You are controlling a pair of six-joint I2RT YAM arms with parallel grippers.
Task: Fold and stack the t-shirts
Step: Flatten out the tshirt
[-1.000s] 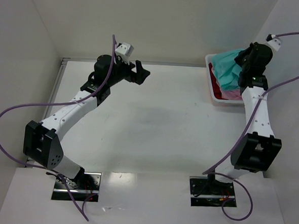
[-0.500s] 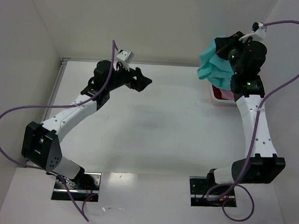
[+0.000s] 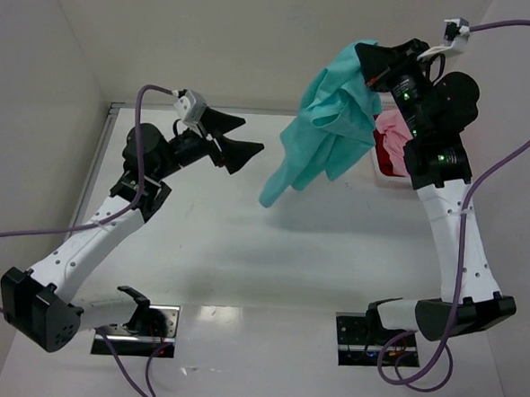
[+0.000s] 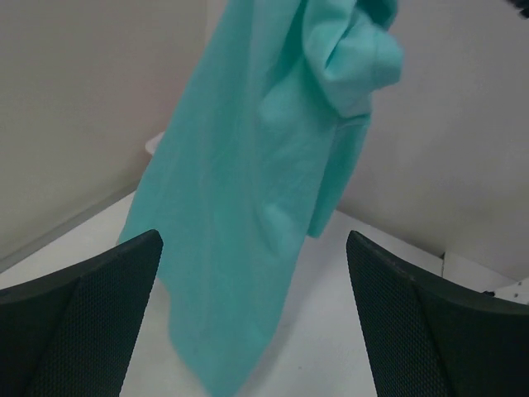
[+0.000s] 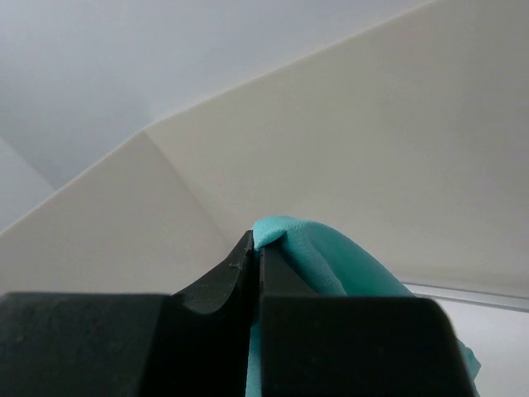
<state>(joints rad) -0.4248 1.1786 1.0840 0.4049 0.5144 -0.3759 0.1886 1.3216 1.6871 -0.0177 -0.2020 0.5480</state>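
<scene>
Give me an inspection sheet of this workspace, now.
Surface: white table; nothing folded on it yet.
Job's things: teal t-shirt hangs from the right tool; pink t-shirt and dark red t-shirt lie in the white basket.
Clutter: nothing seen.
Tools: left tool open, empty, facing the teal t-shirt; right tool shut on its cloth.
Cables: purple cables loop loosely at both sides.
Surroundings: plain white walls.

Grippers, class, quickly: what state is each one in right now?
Left gripper: open, holding nothing.
Right gripper: shut on the teal t-shirt, which hangs from it.
</scene>
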